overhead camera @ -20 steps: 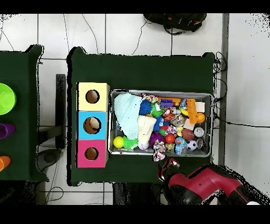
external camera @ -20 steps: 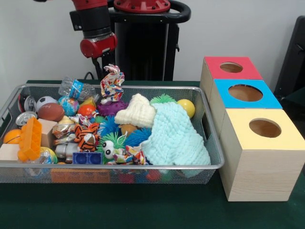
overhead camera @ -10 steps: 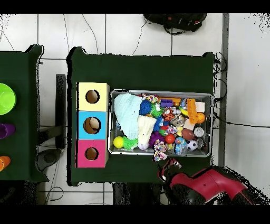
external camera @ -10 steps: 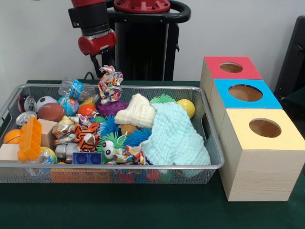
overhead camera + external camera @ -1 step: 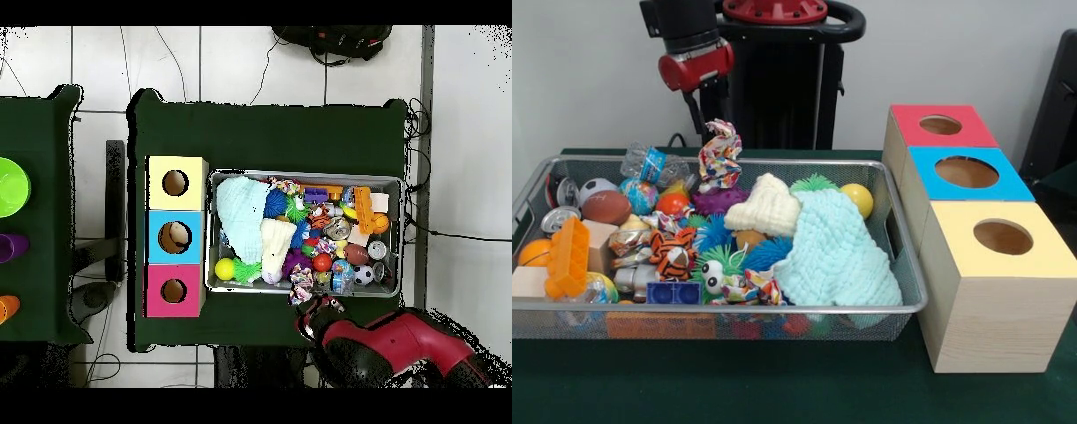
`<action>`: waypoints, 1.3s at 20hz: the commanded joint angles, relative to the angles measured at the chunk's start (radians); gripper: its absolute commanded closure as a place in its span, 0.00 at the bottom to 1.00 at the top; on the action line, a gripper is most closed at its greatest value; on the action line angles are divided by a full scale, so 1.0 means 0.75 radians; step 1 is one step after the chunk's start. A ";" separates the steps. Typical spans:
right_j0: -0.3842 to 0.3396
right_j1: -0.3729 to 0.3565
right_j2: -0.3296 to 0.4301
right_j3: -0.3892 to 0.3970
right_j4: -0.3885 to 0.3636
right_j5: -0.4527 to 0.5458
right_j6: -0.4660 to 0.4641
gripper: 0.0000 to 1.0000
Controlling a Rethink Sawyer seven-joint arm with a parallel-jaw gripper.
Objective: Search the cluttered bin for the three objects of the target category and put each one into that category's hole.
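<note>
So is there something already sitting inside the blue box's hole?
Yes, the overhead view shows a pale object inside the hole of the blue box, while the holes of the yellow box and pink box look dark.

You see one wire mesh bin (image 5: 530, 199) and three wooden boxes, each with one round hole: one red-topped box (image 5: 942, 125), one blue-topped box (image 5: 967, 172) and one yellow-topped box (image 5: 1000, 238). In the bin you can count two knitted cloths, one cream (image 5: 765, 207) and one pale blue (image 5: 836, 252), one yellow ball (image 5: 858, 198), one small football (image 5: 606, 208), one soccer ball (image 5: 595, 187) and two orange plastic blocks (image 5: 568, 257).
</note>
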 commanded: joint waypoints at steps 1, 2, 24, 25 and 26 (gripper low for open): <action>0.138 -0.061 0.098 -0.067 0.083 0.126 -0.180 0.00; 0.162 -0.057 0.080 -0.076 0.071 0.105 -0.142 0.00; 0.209 -0.201 0.088 -0.061 0.396 0.129 -0.087 0.00; 0.200 -0.195 0.095 -0.065 0.417 0.149 -0.109 0.00; 0.184 -0.193 0.111 -0.081 0.440 0.172 -0.139 0.00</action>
